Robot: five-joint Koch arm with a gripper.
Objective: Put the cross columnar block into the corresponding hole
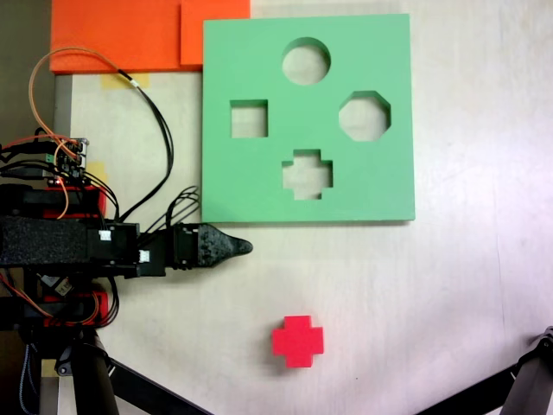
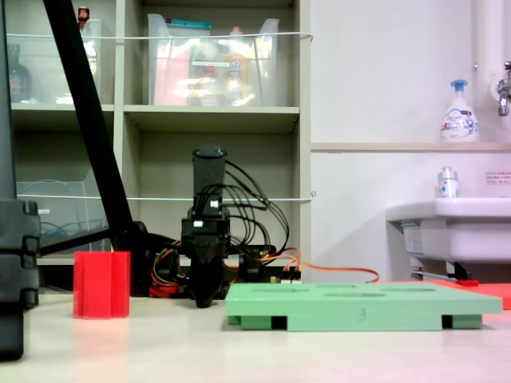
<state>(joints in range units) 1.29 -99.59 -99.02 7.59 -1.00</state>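
- Gripper (image 1: 244,247): in the top-down fixed view my arm lies along the left side and its dark tip points to 3 o'clock, ending just below the board's lower-left corner. In the low fixed view (image 2: 204,302) the tip hangs close over the tabletop. Only one pointed tip shows in either view, so I cannot tell whether the fingers are spread or pressed together. Nothing is held.
- Cross columnar block (image 1: 298,340): bright red, plus-shaped, standing alone on the pale table, apart from everything. The low view shows it upright (image 2: 101,284), its long axis vertical.
- Key relation: from the tip, the block lies at about 5 o'clock in the top-down view, near but not touching. I judge my next move is a swing down-right and a descent over it.
- Green foam board (image 1: 259,181): flat on the table at 12 to 1 o'clock from the tip.
- Corresponding hole (image 1: 308,175): plus-shaped cutout in the board's lower middle, empty, at 12 o'clock from the block.
- Other cutouts: round, square, octagonal.
- Orange foam slabs (image 1: 121,35): at the top-left edge, touching the board's corner.
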